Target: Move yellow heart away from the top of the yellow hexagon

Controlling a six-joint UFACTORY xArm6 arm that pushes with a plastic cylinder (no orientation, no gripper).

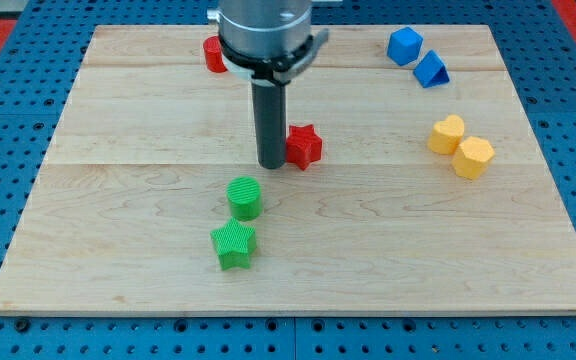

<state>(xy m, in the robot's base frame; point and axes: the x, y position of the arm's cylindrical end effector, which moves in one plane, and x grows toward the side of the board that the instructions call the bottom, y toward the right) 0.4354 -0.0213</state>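
The yellow heart lies at the view's right, touching the upper left of the yellow hexagon. My tip stands near the board's middle, far to the left of both yellow blocks. It is right next to the left side of a red star.
A green cylinder and a green star lie below my tip. A red block is partly hidden behind the arm at the top. A blue cube-like block and a blue triangle sit at the top right. The wooden board rests on a blue pegboard.
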